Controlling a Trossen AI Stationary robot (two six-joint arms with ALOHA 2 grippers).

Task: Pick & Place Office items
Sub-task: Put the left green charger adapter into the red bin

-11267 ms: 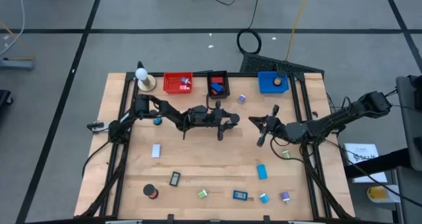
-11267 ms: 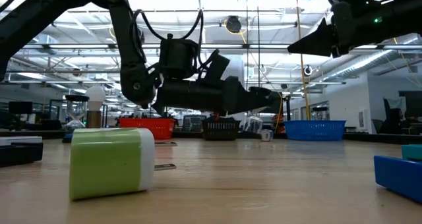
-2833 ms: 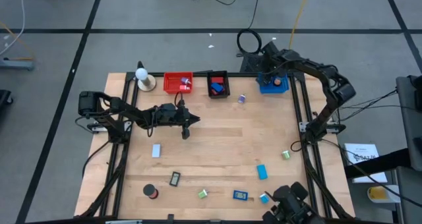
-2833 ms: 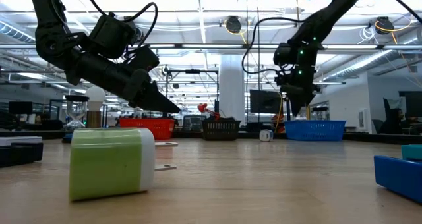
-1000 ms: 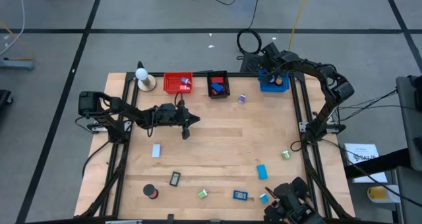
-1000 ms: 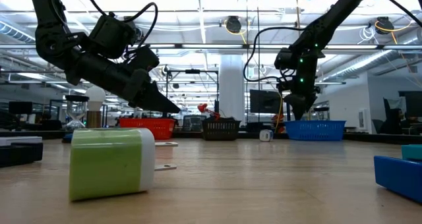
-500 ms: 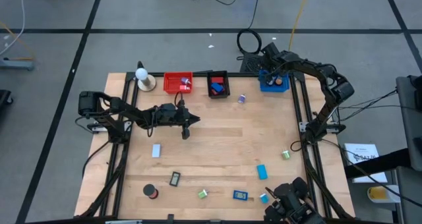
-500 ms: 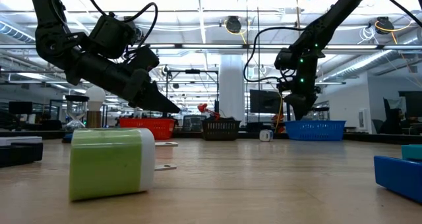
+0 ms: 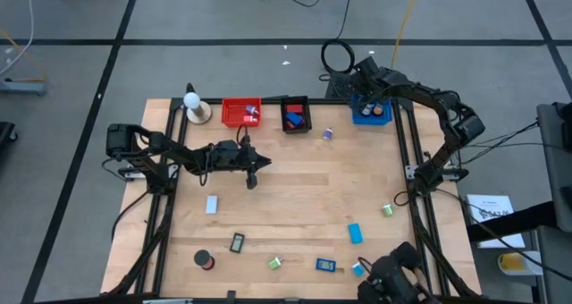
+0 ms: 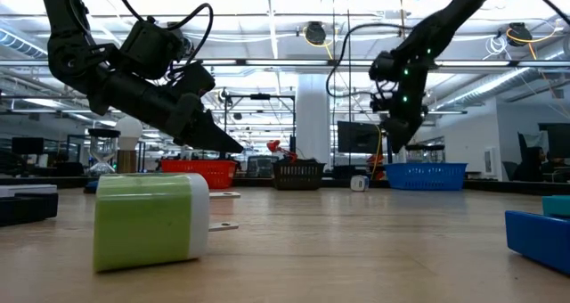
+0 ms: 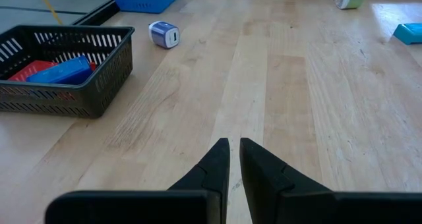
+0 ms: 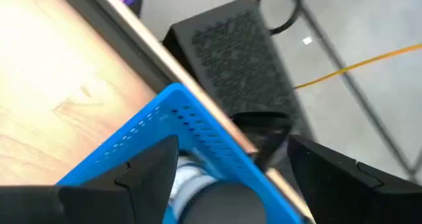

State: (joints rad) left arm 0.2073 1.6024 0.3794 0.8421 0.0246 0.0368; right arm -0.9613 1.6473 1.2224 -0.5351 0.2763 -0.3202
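Observation:
The office items lie scattered on the wooden table: a light-blue block, a black-framed rectangle, a black roll, a green clip, a blue piece and a purple piece. My left gripper hangs shut over bare wood at mid-table, its fingers nearly meeting. My right gripper is closing on the far edge of the blue bin, the rim between its fingers. A round item lies in that bin.
A red bin and a black bin holding red and blue pieces stand along the far edge, left of the blue bin. A white ball on a tan base is at the far left. A dark object sits at the near edge.
My right gripper has come down over the blue bin. My left arm has moved sideways.

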